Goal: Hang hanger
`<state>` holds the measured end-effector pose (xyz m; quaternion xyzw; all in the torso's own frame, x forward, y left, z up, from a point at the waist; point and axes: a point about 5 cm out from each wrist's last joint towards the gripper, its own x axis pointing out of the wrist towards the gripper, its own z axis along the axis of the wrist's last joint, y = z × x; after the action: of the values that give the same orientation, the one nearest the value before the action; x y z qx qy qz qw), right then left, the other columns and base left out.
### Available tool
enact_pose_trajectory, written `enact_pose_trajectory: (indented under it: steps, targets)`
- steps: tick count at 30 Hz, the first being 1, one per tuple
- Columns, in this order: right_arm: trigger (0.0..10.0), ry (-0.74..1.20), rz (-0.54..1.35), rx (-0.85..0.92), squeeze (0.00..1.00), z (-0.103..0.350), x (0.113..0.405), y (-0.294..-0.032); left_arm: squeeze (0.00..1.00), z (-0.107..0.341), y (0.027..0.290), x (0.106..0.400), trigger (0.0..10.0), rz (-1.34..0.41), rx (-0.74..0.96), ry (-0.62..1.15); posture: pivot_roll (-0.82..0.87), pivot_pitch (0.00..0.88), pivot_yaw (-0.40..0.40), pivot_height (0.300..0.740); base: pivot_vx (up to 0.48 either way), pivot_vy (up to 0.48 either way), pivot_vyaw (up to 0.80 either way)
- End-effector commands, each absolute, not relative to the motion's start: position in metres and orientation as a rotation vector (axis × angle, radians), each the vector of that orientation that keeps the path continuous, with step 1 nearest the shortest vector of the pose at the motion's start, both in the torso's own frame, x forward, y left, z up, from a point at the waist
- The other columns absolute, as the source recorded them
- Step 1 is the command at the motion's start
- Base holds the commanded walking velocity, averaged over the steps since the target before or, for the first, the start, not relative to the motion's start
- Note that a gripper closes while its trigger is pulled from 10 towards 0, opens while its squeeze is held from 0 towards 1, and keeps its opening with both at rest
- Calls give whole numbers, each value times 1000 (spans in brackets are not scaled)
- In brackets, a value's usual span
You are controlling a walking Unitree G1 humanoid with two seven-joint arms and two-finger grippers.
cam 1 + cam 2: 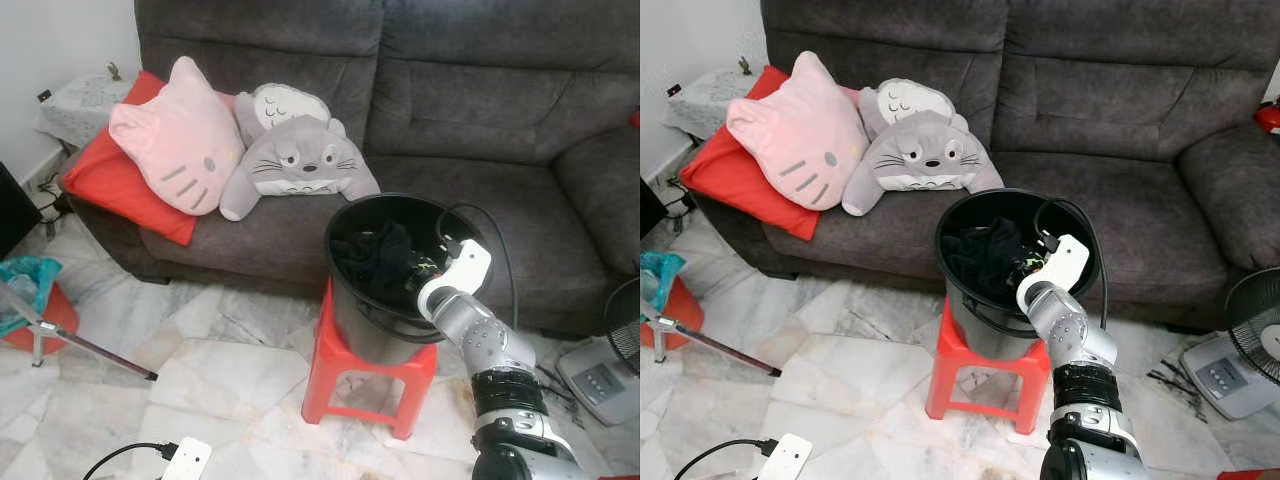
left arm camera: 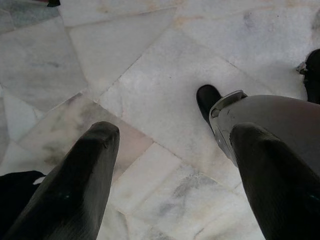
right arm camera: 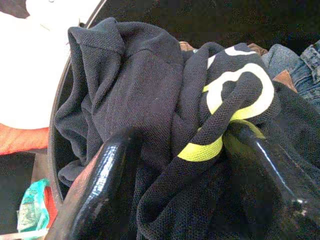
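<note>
Right of centre in the head views, the right gripper [image 3: 182,165] reaches down into a black bucket [image 1: 372,330] on a red stool [image 1: 365,380], its fingers spread around a dark garment with a yellow-green print [image 3: 220,125], perhaps pinching a fold. No hanger can be made out. Over the marble floor [image 2: 165,75], the left gripper [image 2: 172,170] hangs with fingers apart, empty.

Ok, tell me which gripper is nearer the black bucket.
Right. The right gripper is inside the black bucket, fingers among dark clothes. The left gripper hangs open over the marble floor.
</note>
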<state>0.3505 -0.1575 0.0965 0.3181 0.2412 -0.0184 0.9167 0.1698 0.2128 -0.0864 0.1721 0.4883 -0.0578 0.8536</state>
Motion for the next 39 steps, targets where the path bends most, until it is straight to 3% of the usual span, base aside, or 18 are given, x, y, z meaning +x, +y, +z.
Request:
enact_pose_trajectory:
  steps: [1,2,33,39]
  targets:
    - [784,496,-35,660,0,98,353,-156,0,-87,215,166,10000,-131,376,1043,68,40,-7,736,0,0,0]
    - [0,496,-36,661,0,98,353,-156,0,-87,215,166,10000,-131,376,1043,67,40,-7,736,0,0,0]
    - [0,421,-15,623,0,116,363,-154,0,-87,216,166,10000,-129,377,1035,72,36,-11,736,0,0,0]
    - [0,319,136,599,0,143,370,-136,0,-86,216,168,10000,-124,376,1032,74,34,-13,736,0,0,0]
